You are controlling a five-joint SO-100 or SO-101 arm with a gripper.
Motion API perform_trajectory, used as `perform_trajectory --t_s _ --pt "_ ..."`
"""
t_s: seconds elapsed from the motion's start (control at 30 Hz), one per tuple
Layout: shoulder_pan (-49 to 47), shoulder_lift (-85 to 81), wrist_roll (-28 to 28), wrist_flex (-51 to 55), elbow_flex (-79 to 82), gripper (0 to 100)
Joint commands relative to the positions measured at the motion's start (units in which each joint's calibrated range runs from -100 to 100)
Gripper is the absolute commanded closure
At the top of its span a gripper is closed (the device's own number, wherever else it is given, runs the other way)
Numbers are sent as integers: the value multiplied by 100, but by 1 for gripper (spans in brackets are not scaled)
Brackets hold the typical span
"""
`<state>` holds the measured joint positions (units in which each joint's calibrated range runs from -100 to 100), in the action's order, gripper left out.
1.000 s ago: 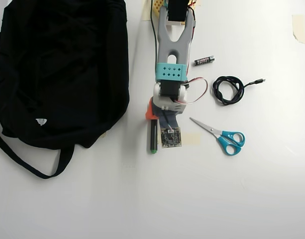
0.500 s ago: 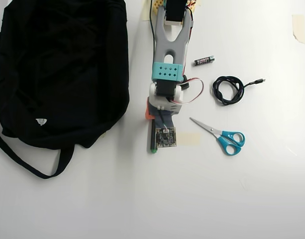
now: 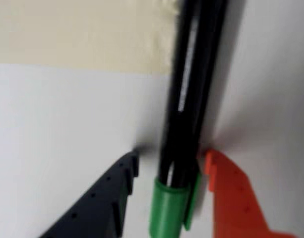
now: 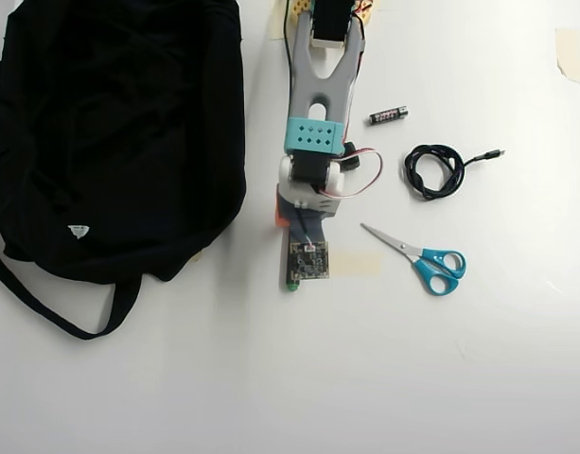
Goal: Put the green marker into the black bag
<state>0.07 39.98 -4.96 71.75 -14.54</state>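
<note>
"Green cap, black body. That is the green marker (image 3: 191, 124), lying flat on the white table (image 4: 271, 378). See how the gripper (image 3: 169, 166) has one finger on each side of it?"

"Yes. A dark finger (image 3: 104, 203) on the left of the wrist view and an orange finger (image 3: 236, 198) on the right. Are they pinching it?"

"Not that I can see. The orange one looks like it just touches the marker, and there is a little gap by the dark one. So the fingers are spread around it, ready to squeeze, I think."

"Why is the arm so low?"

"I think it has to get down to table level to grab something that thin. From the overhead view it covers most of the marker (image 4: 290, 280); only the green end peeks out."

"And the black bag (image 4: 110, 132)?"

"Well apart, to the left in the overhead view, lying floppy with its straps hanging out. The marker must be lifted and carried over there."

"How many things are on the table?"

"One marker, one bag, one pair of scissors (image 4: 417, 255), one coiled cable (image 4: 436, 170), one small battery (image 4: 388, 115). Also a pale tape strip (image 4: 360, 264) beside the gripper."
</note>
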Motion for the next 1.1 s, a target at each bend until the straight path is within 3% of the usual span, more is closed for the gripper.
perform_trajectory --t_s 0.0,1.07 --pt "-30 52 13 -17 62 85" --pt "0 52 -13 -17 71 91"
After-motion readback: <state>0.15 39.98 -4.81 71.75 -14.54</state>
